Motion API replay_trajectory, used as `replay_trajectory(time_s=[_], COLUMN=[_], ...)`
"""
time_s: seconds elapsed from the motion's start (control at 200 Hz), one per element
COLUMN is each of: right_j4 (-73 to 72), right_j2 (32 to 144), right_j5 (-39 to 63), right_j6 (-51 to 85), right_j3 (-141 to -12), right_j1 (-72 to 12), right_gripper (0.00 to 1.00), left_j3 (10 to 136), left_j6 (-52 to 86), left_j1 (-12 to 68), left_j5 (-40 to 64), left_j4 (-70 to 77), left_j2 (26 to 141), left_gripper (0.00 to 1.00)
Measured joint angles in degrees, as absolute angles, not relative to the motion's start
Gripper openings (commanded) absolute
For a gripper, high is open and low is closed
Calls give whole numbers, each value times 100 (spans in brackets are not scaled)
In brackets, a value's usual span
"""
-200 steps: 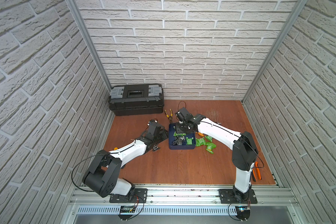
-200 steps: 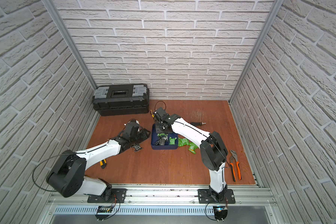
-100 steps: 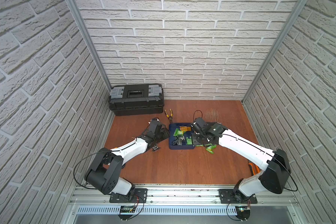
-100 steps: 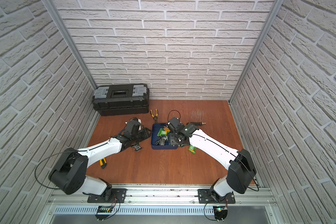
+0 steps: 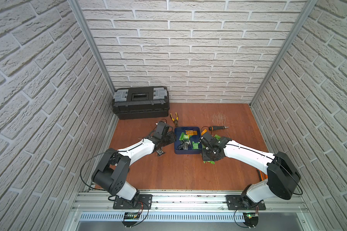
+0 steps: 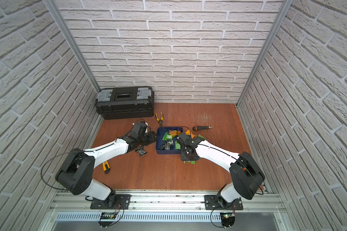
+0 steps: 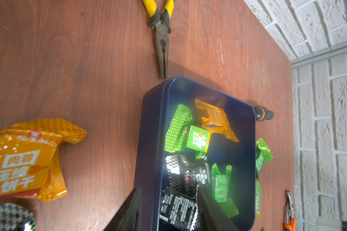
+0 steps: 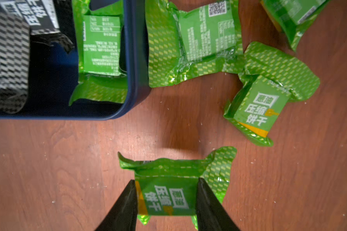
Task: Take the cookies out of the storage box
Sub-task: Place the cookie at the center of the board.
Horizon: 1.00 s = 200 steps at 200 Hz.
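Note:
The navy storage box (image 5: 186, 154) (image 6: 167, 153) sits mid-table with several green, orange and black cookies (image 5: 185, 137) (image 7: 196, 140) in it. My left gripper (image 5: 173, 139) (image 7: 168, 191) is open at the box's left side. One finger is outside the wall (image 7: 148, 140), the other inside, and a black packet (image 7: 178, 212) lies between them. My right gripper (image 5: 207, 158) (image 8: 166, 180) is shut on a green cookie packet (image 8: 168, 198) just over the table, off the box's near right corner. Other green packets (image 8: 206, 36) (image 8: 262, 106) lie loose to the right of the box. An orange one (image 7: 22, 160) lies to its left.
A black toolbox (image 5: 141, 102) stands at the back left. Yellow-handled pliers (image 5: 175, 118) (image 7: 161, 40) lie just behind the box and a screwdriver (image 5: 217, 128) lies to its back right. A yellow utility knife (image 6: 106, 167) lies under the left arm. Orange-handled pliers (image 7: 288, 210) lie at the right.
My right arm has swung from over the back of the box out to its near right corner, carrying the green packet. The left gripper has stayed at the box's left wall.

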<state>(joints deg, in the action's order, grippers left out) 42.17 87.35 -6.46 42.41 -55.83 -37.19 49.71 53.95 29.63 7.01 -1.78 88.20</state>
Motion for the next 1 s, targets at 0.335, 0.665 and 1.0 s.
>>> replay_trajectory(time_s=[0.335, 0.665, 1.0], right_j4=[3623, 3586, 3879], right_j2=[9094, 8711, 8558], right_j5=[-659, -687, -572], right_j6=[4252, 4195, 3872], right_j3=[-5310, -5214, -6377], right_j1=[-3448, -3433, -3433], right_gripper=[46, 66, 59], left_j3=[5028, 5026, 5026], left_j6=[5378, 5393, 5382], left_j1=[2963, 2963, 2965], left_j5=[779, 843, 976], left_j4=[-189, -117, -113], left_j2=[8934, 8934, 9122], left_gripper=[51, 51, 47])
